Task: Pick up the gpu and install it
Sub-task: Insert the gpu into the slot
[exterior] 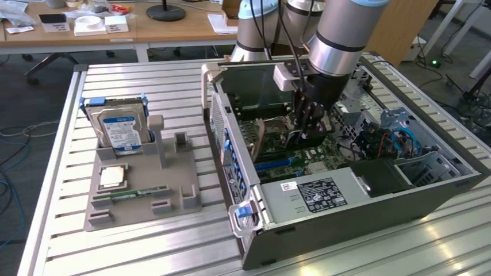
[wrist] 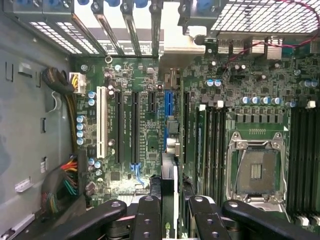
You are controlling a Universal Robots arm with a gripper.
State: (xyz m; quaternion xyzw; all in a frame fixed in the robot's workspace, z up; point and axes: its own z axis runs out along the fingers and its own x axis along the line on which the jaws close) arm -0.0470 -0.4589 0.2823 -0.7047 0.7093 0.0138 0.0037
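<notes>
My gripper [exterior: 310, 127] hangs inside the open computer case [exterior: 360, 198], above the green motherboard [exterior: 307, 156]. In the wrist view the gripper [wrist: 172, 212] is shut on the gpu [wrist: 169, 192], a thin dark card seen edge-on between the black fingers [wrist: 149, 215]. The card hangs above the board, roughly in line with the blue expansion slot [wrist: 168, 112] and still apart from it. In the exterior view the gpu [exterior: 314, 137] shows as a dark piece below the fingers.
Black slots and a white slot [wrist: 102, 120] lie beside the blue one, with the empty CPU socket [wrist: 257, 170] close by. Cable bundles [wrist: 62, 182] line the case wall. On the exterior view's left a grey holder [exterior: 142, 198] carries a hard drive [exterior: 119, 129], a chip [exterior: 112, 176] and a RAM stick [exterior: 138, 192].
</notes>
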